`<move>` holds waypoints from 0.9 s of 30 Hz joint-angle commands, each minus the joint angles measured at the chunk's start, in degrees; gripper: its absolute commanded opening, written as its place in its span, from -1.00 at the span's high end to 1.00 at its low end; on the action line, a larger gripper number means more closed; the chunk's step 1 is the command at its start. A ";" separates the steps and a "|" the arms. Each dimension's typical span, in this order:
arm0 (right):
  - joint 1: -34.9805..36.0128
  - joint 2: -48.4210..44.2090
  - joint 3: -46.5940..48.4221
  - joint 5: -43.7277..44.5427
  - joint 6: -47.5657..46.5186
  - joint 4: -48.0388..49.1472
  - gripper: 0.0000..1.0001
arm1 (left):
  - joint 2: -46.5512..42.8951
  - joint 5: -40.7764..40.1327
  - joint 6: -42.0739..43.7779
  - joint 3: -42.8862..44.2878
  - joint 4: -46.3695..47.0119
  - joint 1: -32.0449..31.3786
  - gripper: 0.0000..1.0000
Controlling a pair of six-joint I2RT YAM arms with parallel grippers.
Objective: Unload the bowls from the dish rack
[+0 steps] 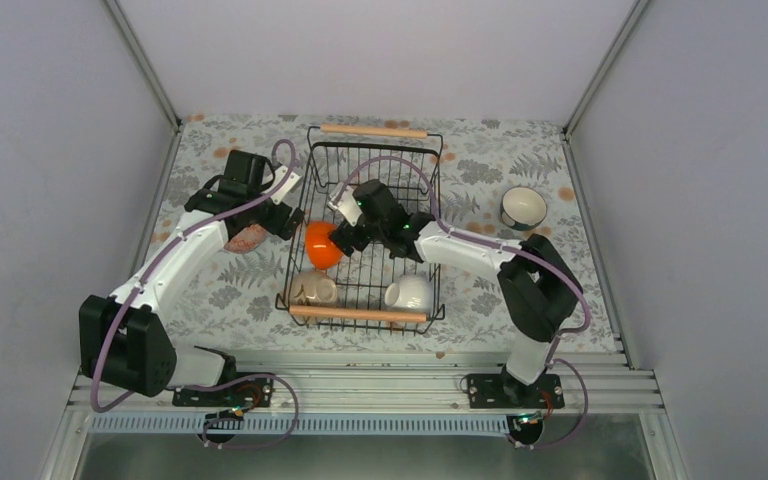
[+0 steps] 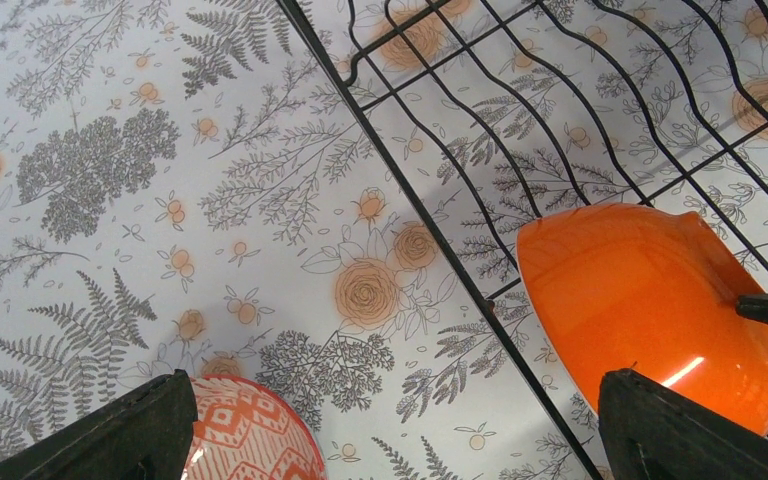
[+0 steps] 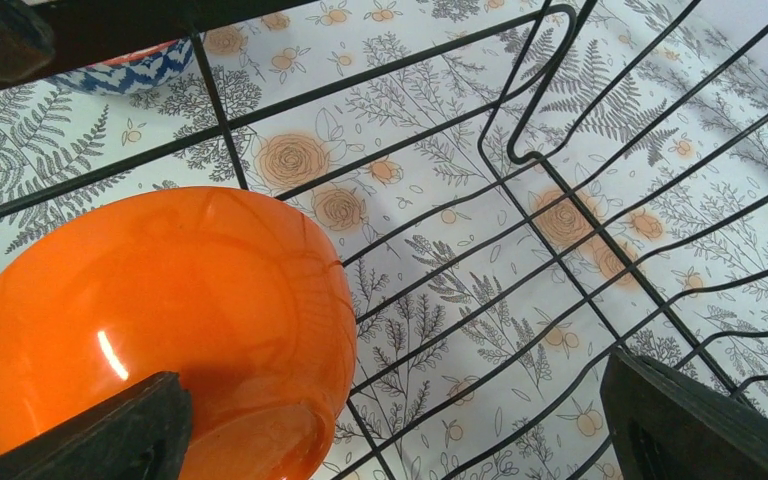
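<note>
The black wire dish rack [image 1: 358, 314] stands mid-table. An orange bowl [image 1: 322, 243] lies tilted against its left wall; a beige bowl [image 1: 313, 289] and a white bowl [image 1: 410, 293] rest at its near end. My right gripper [image 1: 348, 238] is inside the rack, open [image 3: 390, 395], its left finger beside the orange bowl [image 3: 160, 300]. My left gripper [image 1: 282, 218] hangs open [image 2: 390, 395] outside the rack's left wall [image 2: 410, 200], above bare cloth between a patterned bowl [image 2: 250, 435] and the orange bowl [image 2: 650, 300]. A teal bowl [image 1: 523, 207] with a white inside sits right of the rack.
The patterned bowl [image 1: 250, 238] sits on the floral tablecloth under my left arm, and it shows through the rack wires [image 3: 560, 280] at the top left of the right wrist view [image 3: 130, 65]. Grey walls close in the table on three sides.
</note>
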 commanded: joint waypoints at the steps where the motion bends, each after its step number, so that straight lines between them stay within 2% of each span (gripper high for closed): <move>1: -1.55 3.65 -5.84 5.58 -2.44 -10.91 -1.00 | -1.50 1.18 0.00 -0.46 0.24 0.15 -1.00; 17: -4.47 3.81 -10.39 8.26 -2.62 -12.20 -1.00 | -1.38 2.65 0.00 -0.28 0.07 0.25 -1.00; 23: -4.85 -2.01 -10.84 10.41 -1.42 -11.21 -1.00 | -1.22 2.85 0.08 -0.27 0.22 0.23 -1.00; 27: -5.02 -4.97 -9.08 16.19 -1.21 -11.57 -1.00 | -1.03 2.93 0.09 -0.21 0.32 0.16 -1.00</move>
